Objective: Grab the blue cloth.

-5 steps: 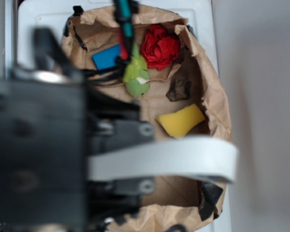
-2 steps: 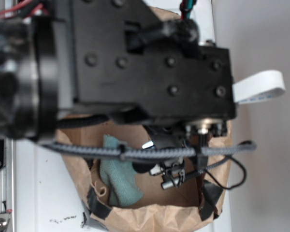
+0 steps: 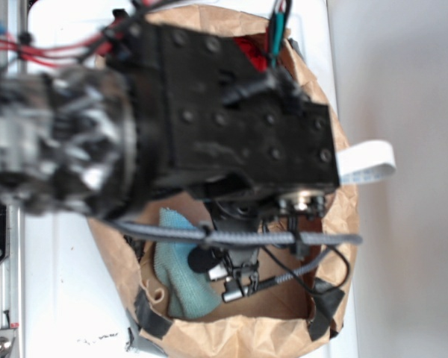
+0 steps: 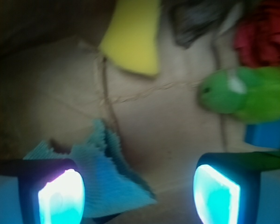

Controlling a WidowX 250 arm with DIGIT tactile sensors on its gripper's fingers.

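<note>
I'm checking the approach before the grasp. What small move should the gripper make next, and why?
Probably shift toward the blue cloth and lower. In the wrist view the gripper is open, the cloth sits by one finger rather than centred in the gap, and nothing is held yet.

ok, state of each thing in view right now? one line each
gripper: open, fingers apart above the bag floor
blue cloth: crumpled, lying loose, not gripped, partly behind the left-hand finger
yellow sponge: lying flat
green plush toy: lying on its side
paper bag: open
</note>
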